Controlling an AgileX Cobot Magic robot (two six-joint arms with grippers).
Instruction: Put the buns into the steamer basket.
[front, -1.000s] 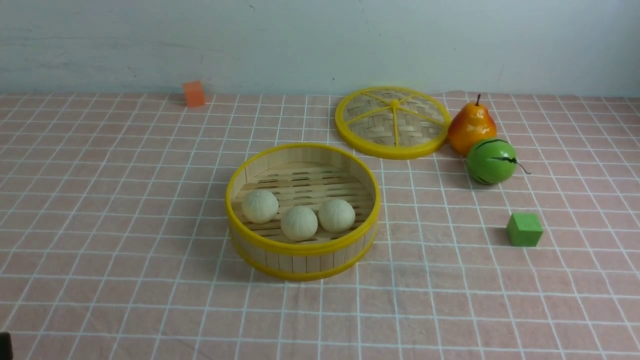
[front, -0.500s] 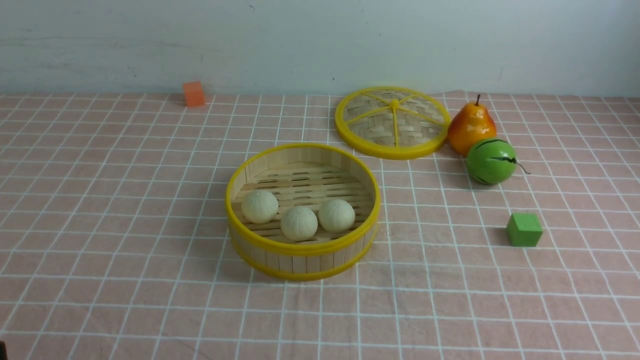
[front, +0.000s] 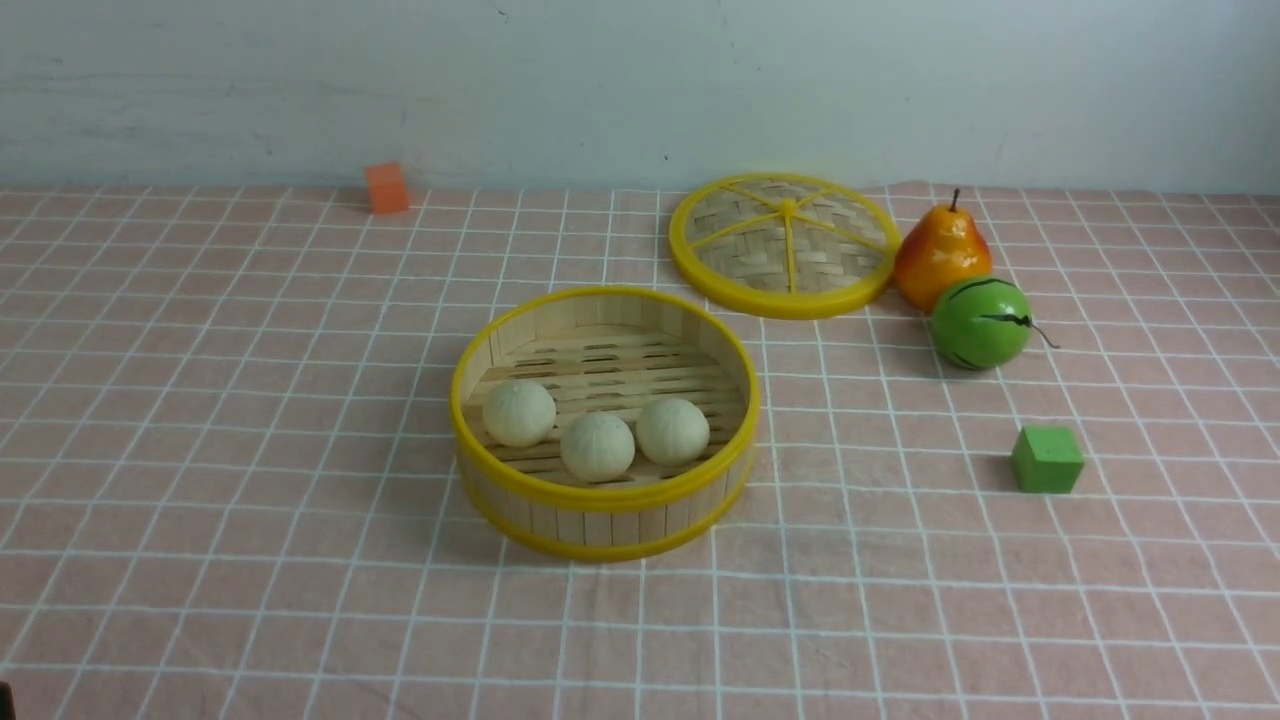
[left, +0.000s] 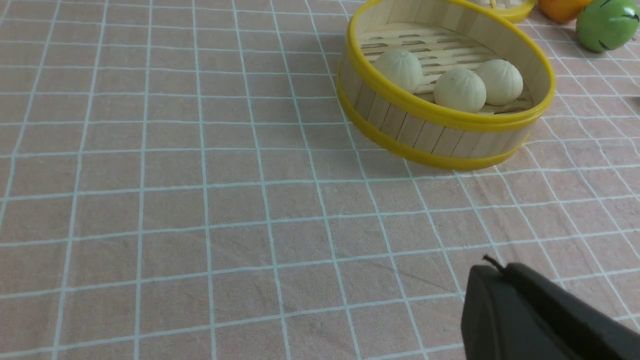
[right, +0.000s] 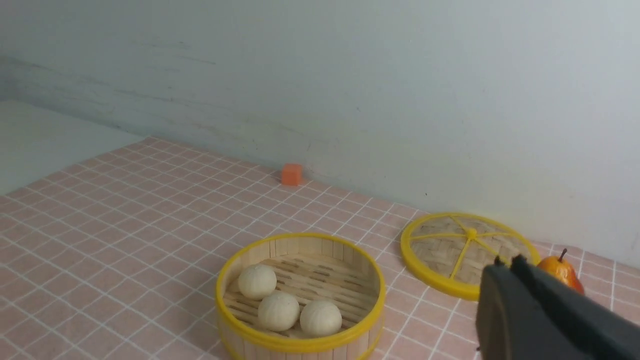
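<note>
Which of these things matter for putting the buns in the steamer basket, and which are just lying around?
For the job:
- three buns, already inside
- steamer basket

Just lying about:
- woven disc with yellow rim
- pear
- green striped ball
- green block
- orange block

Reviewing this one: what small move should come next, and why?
Probably none beyond keeping both arms back from the round bamboo steamer basket with yellow bands: all three small cream-coloured buns already sit on its slatted floor, and both the left jaws and the right jaws are shut, holding nothing. The task looks done.
</note>
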